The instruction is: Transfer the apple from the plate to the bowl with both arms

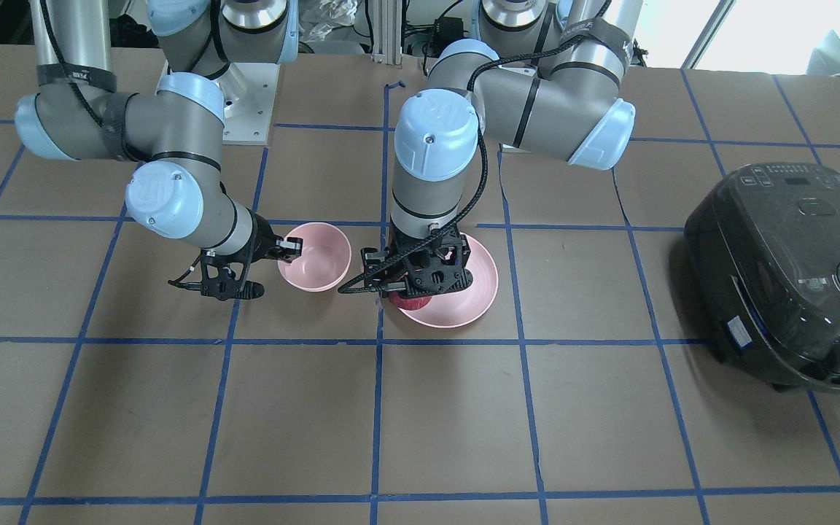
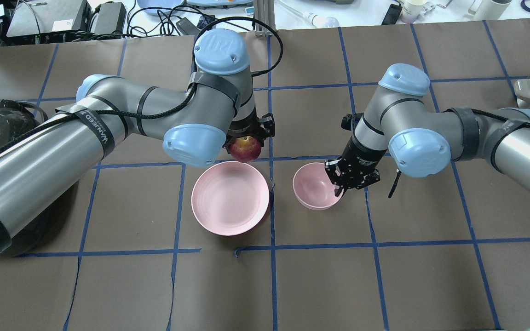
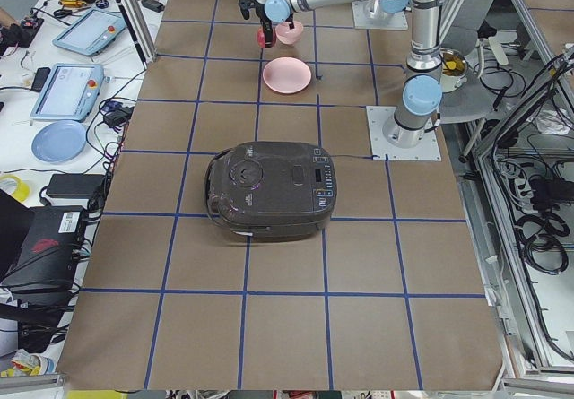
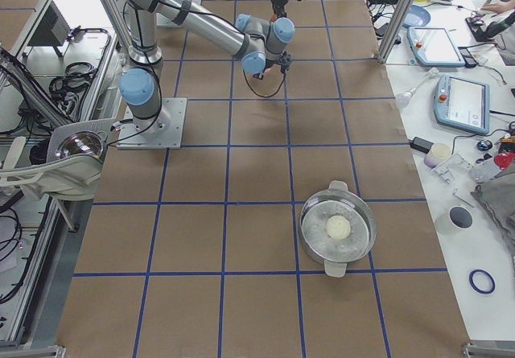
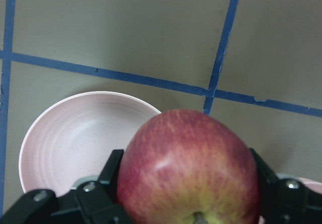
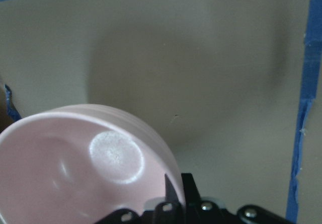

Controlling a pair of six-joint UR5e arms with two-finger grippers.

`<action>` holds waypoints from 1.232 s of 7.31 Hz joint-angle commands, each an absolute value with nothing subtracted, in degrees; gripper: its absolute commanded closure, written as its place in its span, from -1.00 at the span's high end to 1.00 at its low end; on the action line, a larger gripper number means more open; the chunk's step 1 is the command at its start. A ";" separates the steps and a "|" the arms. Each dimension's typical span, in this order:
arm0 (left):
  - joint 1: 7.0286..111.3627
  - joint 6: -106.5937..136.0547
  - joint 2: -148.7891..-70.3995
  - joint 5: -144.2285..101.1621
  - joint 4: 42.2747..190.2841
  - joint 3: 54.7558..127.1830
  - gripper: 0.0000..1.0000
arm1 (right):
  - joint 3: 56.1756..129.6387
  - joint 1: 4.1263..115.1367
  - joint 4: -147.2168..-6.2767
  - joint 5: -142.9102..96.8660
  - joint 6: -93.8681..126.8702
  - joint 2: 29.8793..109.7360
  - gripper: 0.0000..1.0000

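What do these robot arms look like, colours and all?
Both the left arm and right arm are silver-grey tubes with light blue joint caps bearing a UR logo. Black braided cables run alongside, held by black straps. The left gripper and right gripper are black, two-fingered.

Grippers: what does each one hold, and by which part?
The left gripper holds the apple by its opposite sides; the right gripper pinches the bowl at its rim.

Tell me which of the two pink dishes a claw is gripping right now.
The smaller, deeper bowl on the robot's right: the right claw pinches its rim. The wider, flat plate beside it lies empty with no claw on it.
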State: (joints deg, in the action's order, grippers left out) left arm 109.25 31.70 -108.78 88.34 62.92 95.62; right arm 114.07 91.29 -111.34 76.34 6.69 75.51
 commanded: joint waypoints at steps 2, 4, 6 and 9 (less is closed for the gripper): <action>109.25 32.08 -108.54 87.98 63.98 95.54 -1.00 | 114.26 91.06 -113.99 79.46 7.81 74.45 -0.99; 109.34 35.05 -108.72 87.80 63.98 95.62 -1.00 | 114.26 91.05 -113.56 79.19 8.26 74.53 -0.08; 109.60 36.56 -108.90 87.54 63.98 95.89 -1.00 | 113.73 90.79 -113.38 79.45 8.61 75.23 0.99; 111.43 42.15 -108.63 85.09 63.98 95.80 -1.00 | 106.04 87.74 -106.92 80.59 8.80 78.03 1.00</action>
